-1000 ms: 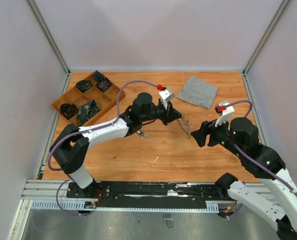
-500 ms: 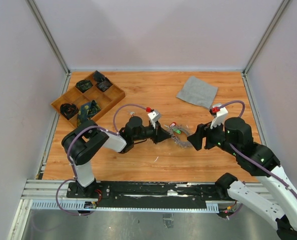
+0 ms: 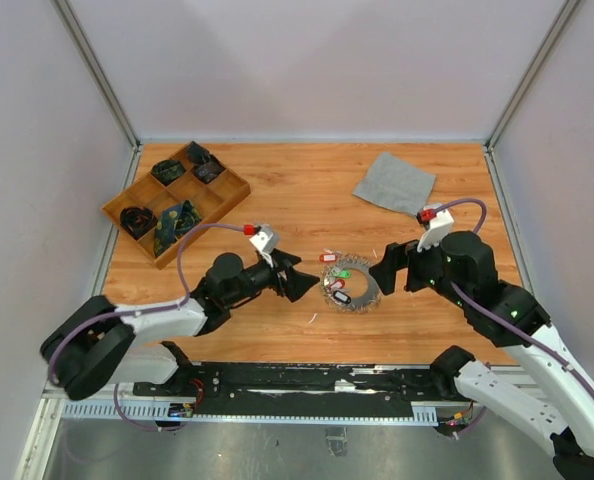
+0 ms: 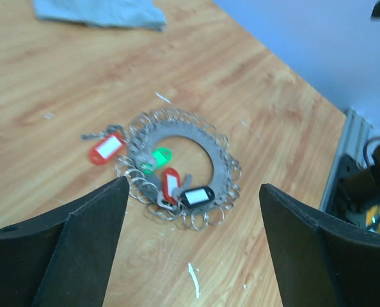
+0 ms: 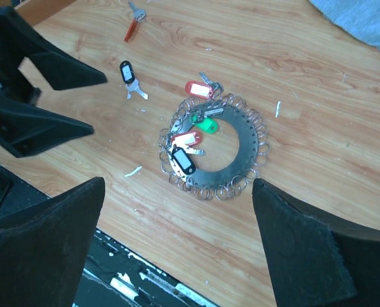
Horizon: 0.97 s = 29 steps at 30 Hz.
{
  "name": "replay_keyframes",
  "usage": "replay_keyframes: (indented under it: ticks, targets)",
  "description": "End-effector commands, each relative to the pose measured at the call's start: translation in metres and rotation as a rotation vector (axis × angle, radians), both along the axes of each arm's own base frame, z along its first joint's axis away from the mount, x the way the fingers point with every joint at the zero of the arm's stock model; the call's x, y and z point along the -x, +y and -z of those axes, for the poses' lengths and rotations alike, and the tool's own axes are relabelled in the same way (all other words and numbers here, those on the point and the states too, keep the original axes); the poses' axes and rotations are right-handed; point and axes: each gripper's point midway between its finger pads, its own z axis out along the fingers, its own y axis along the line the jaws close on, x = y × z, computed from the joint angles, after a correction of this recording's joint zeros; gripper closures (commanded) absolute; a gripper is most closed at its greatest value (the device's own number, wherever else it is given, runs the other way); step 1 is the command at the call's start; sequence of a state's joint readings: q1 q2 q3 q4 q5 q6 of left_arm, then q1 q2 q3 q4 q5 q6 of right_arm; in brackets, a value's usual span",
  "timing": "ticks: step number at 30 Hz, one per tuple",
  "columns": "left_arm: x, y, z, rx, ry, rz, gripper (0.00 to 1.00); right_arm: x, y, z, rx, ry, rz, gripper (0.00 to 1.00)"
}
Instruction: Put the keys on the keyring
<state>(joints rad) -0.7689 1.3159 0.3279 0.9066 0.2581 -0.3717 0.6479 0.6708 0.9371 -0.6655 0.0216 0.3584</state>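
The keyring (image 3: 349,285) lay flat on the table (image 3: 307,190). Four tagged keys (image 5: 189,144) bunched on its rim, on the side facing the left gripper (image 3: 303,281): two red, one green, one black. Whether they were threaded on could not be told. Just left of the keyring, the left gripper gaped wide with nothing in it. Just right of it, the right gripper (image 3: 383,272) was spread wide too, also empty. Two loose keys, black-tagged (image 5: 128,75) and red (image 5: 133,27), lay apart from the keyring beyond its left side.
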Motion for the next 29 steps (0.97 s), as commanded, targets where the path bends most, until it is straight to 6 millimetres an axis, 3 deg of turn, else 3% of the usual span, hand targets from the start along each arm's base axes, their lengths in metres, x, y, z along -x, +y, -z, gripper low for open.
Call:
replay_keyframes:
  ticks: [1,4,9,14,20,29]
  targets:
    - [-0.023,0.04,-0.013,-0.102,0.011,-0.245,0.08,-0.014,-0.003,-0.019,-0.029,-0.147,0.016,0.02]
    - [-0.028,0.067,-0.033,-0.173,-0.004,-0.354,0.05,-0.012,-0.01,-0.031,-0.042,-0.238,0.019,0.02]
    - [-0.018,0.109,-0.069,-0.181,-0.042,-0.484,0.0,-0.002,-0.022,-0.051,0.023,-0.343,-0.029,0.02]
    - [0.0,0.152,-0.064,-0.204,0.051,-0.618,0.0,0.008,-0.045,-0.063,-0.028,-0.44,0.06,0.02]
    - [0.018,0.169,-0.065,-0.072,0.091,-0.654,0.0,0.021,-0.044,-0.045,-0.092,-0.405,0.042,0.02]
    - [0.02,0.166,-0.07,-0.067,0.098,-0.635,0.0,0.026,-0.047,-0.036,-0.086,-0.362,0.048,0.02]
